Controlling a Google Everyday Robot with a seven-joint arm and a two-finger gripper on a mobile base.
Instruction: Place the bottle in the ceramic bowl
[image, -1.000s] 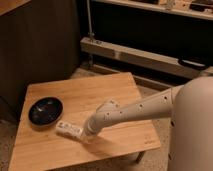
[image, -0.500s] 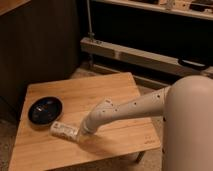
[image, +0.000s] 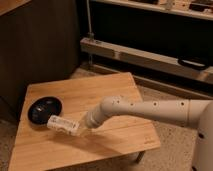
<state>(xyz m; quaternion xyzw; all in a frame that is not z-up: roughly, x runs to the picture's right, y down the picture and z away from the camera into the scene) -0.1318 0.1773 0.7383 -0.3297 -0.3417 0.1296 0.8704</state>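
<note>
The gripper (image: 79, 128), over the table (image: 115, 90) front-left, is clamped on one end of the bottle (image: 61, 123); the bottle is near level, its free end just beside the bowl (image: 44, 109). The bowl stands far left.

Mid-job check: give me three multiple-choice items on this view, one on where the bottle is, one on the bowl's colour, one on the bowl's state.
1. Where is the bottle?
A. inside the bowl
B. over the wooden table, just outside the bowl's rim, with the pincer at its end away from the bowl
C. on the floor

2. The ceramic bowl is:
A. white
B. red
C. black

3. The bowl is:
A. empty
B. holding the bottle
C. overturned

Answers: B, the bottle lies beside the rim, not within it; C, its surface is glossy black; A, nothing shows inside it.
</note>
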